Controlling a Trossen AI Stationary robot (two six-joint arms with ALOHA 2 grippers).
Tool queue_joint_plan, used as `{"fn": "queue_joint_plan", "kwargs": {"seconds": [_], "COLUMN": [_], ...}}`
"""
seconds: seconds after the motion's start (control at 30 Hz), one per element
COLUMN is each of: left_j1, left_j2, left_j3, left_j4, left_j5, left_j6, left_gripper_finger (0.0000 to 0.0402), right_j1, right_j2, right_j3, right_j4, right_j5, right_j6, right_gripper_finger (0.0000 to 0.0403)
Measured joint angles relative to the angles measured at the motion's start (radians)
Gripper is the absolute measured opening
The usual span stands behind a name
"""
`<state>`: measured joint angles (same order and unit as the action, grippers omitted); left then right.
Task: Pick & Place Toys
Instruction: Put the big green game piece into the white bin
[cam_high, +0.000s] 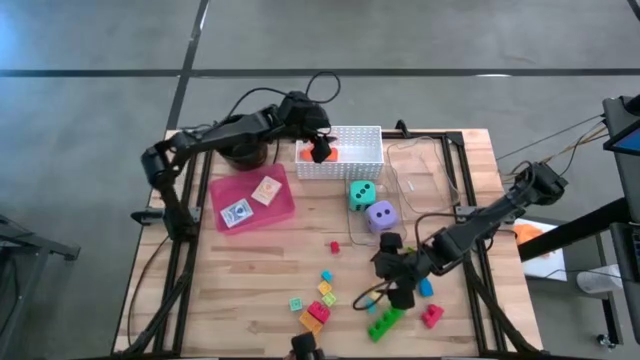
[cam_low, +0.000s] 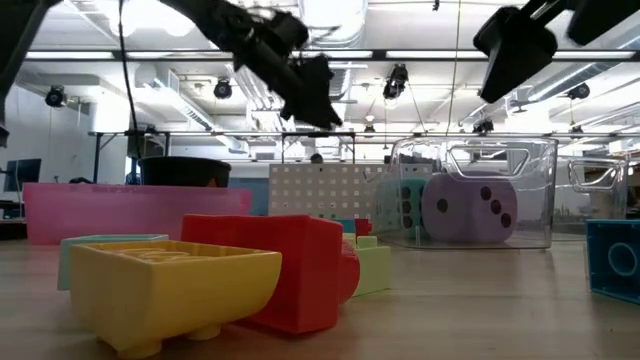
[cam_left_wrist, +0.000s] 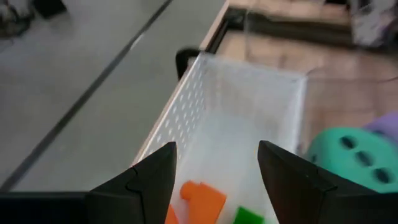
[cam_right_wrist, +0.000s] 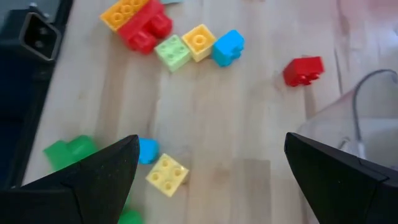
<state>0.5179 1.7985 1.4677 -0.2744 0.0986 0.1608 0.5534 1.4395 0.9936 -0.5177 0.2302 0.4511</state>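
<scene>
Left gripper (cam_high: 320, 150) over the white basket (cam_high: 360, 150), above an orange block (cam_high: 305, 153) inside. Pink tray (cam_high: 285, 205) beside it, holding two cards (cam_high: 250, 200). Teal die (cam_high: 361, 194) touching purple die (cam_high: 380, 215) mid-table, inside a clear bin (cam_high: 420, 180). Right gripper (cam_high: 392, 270) low over the table among scattered blocks (cam_high: 320, 305); small red block (cam_high: 335, 246) apart.

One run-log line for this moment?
left hand: open over white basket | orange block inside | right hand: open above yellow block
</scene>
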Motion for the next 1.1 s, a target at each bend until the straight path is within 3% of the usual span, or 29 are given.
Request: {"fn": "queue_joint_plan", "kwargs": {"seconds": [0.23, 0.73, 0.97, 1.1], "left_j1": [-0.076, -0.284, -0.384, -0.425], "left_j2": [-0.086, -0.094, -0.096, -0.096], "left_j3": [0.000, -0.003, -0.082, -0.149], "left_j4": [-0.016, -0.153, -0.114, -0.110], "left_j5": [0.000, -0.003, -0.174, -0.205], "left_j6": [-0.028, -0.064, -0.087, -0.118], "left_gripper_finger": [0.0231, 0.0230, 0.0229, 0.0229], "right_j1": [-0.018, -0.018, -0.018, -0.017], "right_j2": [0.000, 0.000, 0.000, 0.000], "right_j3": [-0.014, -0.027, -0.040, -0.050], "right_j4": [-0.001, 0.004, 0.019, 0.035], "right_j5": [-0.003, -0.003, -0.001, 0.000], "right_j6": [0.000, 0.001, 0.016, 0.020], "right_gripper_finger": [0.0400, 0.0400, 0.0400, 0.0400]}}
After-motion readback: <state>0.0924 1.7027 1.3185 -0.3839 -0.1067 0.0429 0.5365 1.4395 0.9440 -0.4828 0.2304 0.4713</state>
